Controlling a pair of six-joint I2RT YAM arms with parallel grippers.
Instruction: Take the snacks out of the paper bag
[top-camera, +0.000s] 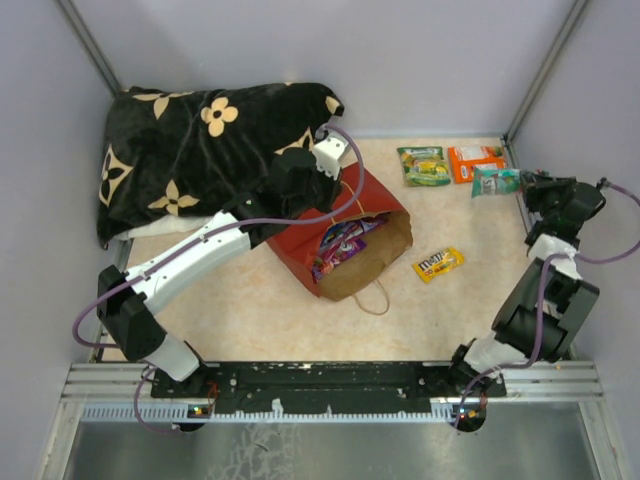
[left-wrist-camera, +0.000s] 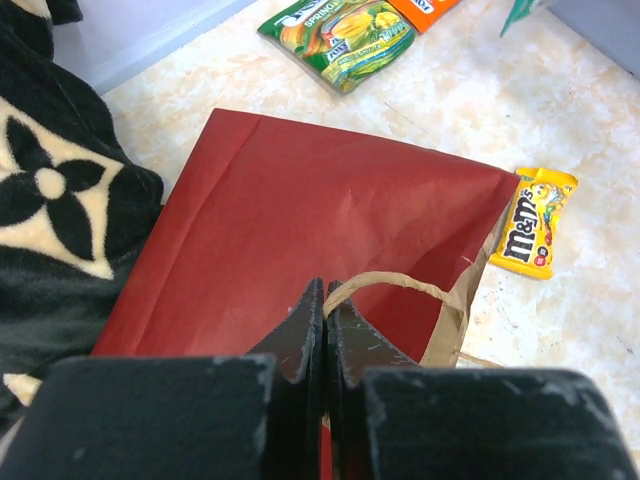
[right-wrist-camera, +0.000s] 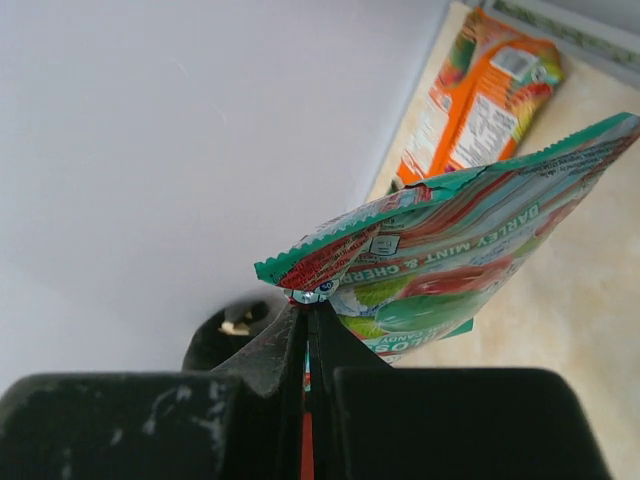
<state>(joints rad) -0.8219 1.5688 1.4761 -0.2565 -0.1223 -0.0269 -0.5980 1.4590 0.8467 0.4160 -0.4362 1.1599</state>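
Note:
The red paper bag (top-camera: 300, 243) lies on its side, its brown mouth facing the near right, with purple packets (top-camera: 340, 243) inside. My left gripper (top-camera: 320, 202) is over the bag, shut on its thin paper handle (left-wrist-camera: 390, 283); the wrist view shows the bag's red side (left-wrist-camera: 300, 200) below the left gripper (left-wrist-camera: 326, 292). My right gripper (top-camera: 527, 183) is shut on the edge of a teal packet (top-camera: 495, 181), held by the right wall. In its wrist view the teal packet (right-wrist-camera: 470, 250) hangs from the right gripper (right-wrist-camera: 308, 305). Green (top-camera: 424, 165), orange (top-camera: 475, 160) and yellow M&M's (top-camera: 438, 263) packets lie on the table.
A black flower-patterned pillow (top-camera: 200, 150) fills the far left, touching the bag's back. The bag's other handle (top-camera: 375, 300) loops onto the table in front. Walls close in on the far side and the right. The orange packet (right-wrist-camera: 480, 100) lies just beyond the teal one.

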